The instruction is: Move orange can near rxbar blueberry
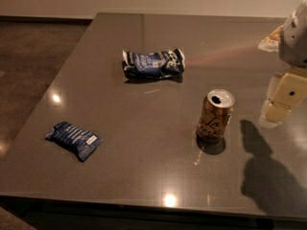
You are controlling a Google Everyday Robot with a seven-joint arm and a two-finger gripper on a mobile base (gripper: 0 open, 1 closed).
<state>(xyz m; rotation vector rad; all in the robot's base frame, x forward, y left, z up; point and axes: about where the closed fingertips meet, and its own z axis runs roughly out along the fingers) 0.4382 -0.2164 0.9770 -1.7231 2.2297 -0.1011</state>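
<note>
orange can (214, 118) upright, gripper (284, 101) beside — right side

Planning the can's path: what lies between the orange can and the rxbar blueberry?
Camera view: only bare table between orange can and rxbar blueberry; gripper hangs right of the can.

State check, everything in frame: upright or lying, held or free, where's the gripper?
copper-orange drink can with silver top: upright, top hole looks open, free.
small flat dark blue rectangular wrapper: lying flat at front left, well apart from the can.
bulkier crumpled blue packet with white patches: lying, crumpled, behind and left of the can.
gripper: right of the can, not touching it.
</note>
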